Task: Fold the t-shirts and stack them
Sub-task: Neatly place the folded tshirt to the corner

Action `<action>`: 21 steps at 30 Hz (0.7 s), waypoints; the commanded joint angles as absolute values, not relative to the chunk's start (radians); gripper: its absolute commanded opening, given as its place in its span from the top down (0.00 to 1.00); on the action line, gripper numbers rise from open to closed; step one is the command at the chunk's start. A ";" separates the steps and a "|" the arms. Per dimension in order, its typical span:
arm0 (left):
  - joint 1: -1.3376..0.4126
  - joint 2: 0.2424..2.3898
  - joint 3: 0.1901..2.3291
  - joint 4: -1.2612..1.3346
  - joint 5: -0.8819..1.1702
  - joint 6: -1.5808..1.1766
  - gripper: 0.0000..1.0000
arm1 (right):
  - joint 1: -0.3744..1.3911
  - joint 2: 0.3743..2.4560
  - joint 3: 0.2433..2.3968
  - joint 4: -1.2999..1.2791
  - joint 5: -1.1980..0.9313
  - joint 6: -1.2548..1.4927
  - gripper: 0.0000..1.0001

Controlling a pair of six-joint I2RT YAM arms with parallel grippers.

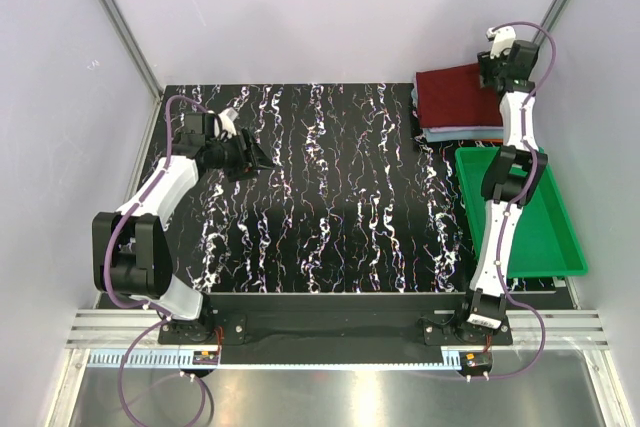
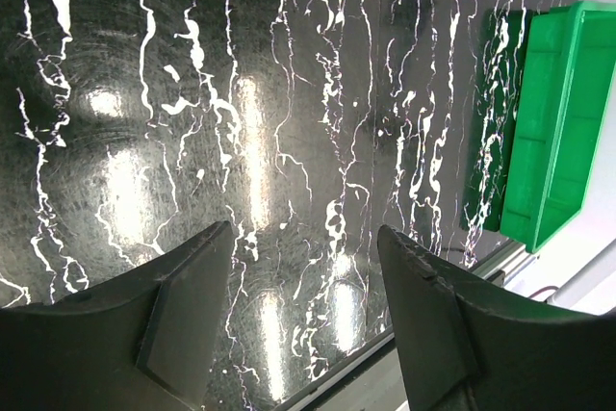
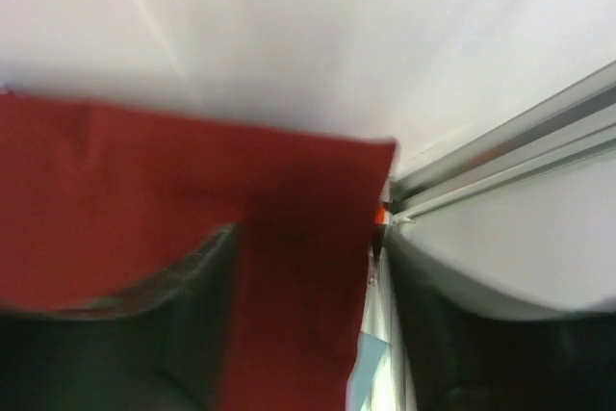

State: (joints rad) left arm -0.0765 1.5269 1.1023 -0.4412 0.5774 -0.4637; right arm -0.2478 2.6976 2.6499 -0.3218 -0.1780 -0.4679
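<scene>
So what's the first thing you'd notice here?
The shiny black table with white squiggles fills the middle. At its far right corner a dark red t-shirt sits on top of a folded pile, with the bright green tray just in front of it.

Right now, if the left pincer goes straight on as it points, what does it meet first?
Likely the marbled tabletop; the open left pincer has nothing else in line. The green tray lies off to the side. Depth unclear.
</scene>
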 commanded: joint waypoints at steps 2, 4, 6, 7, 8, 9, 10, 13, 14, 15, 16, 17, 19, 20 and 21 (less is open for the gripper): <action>-0.084 1.513 1.101 -0.385 0.621 -0.460 0.33 | -0.247 2.672 2.712 -0.153 -0.178 -0.410 0.17; -0.087 1.503 1.100 -0.371 0.624 -0.471 0.32 | -0.245 2.633 2.703 -0.160 -0.163 -0.373 0.10; -0.090 1.494 1.101 -0.362 0.624 -0.472 0.32 | -0.245 2.590 2.680 -0.176 -0.143 -0.339 0.05; -0.095 1.490 1.103 -0.359 0.626 -0.476 0.32 | -0.245 2.539 2.648 -0.184 -0.111 -0.296 0.04; -0.097 1.480 1.101 -0.357 0.632 -0.476 0.31 | -0.245 2.510 2.625 -0.193 -0.101 -0.269 0.04; -0.098 1.471 1.100 -0.351 0.630 -0.476 0.31 | -0.245 2.476 2.597 -0.215 -0.100 -0.241 0.04; -0.103 1.465 1.101 -0.348 0.626 -0.476 0.30 | -0.245 2.444 2.541 -0.233 -0.109 -0.174 0.05; -0.104 1.442 1.132 -0.338 0.632 -0.469 0.27 | -0.239 2.280 2.461 -0.366 -0.107 0.024 0.07; -0.104 1.430 1.146 -0.333 0.647 -0.466 0.27 | -0.235 2.246 2.441 -0.412 -0.109 0.073 0.08; -0.104 1.424 1.152 -0.327 0.663 -0.462 0.26 | -0.226 2.211 2.416 -0.511 -0.121 0.154 0.07; -0.104 1.413 1.152 -0.318 0.676 -0.459 0.24 | -0.219 2.150 2.387 -0.575 -0.121 0.187 0.05; -0.104 1.402 1.149 -0.308 0.692 -0.459 0.14 | -0.213 2.120 2.373 -0.639 -0.103 0.219 0.01; -0.104 1.373 1.149 -0.305 0.706 -0.451 0.01 | -0.212 2.048 2.346 -0.819 -0.080 0.313 0.00; -0.104 1.361 1.144 -0.302 0.701 -0.449 0.01 | -0.210 2.025 2.335 -0.865 -0.081 0.321 0.00; -0.104 1.350 1.140 -0.299 0.696 -0.451 0.01 | -0.210 2.002 2.321 -0.940 -0.081 0.337 0.00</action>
State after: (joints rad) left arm -0.1009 1.4113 1.1057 -0.3641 0.6498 -0.4667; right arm -0.2218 2.1208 2.3508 -0.6598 -0.1062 0.1707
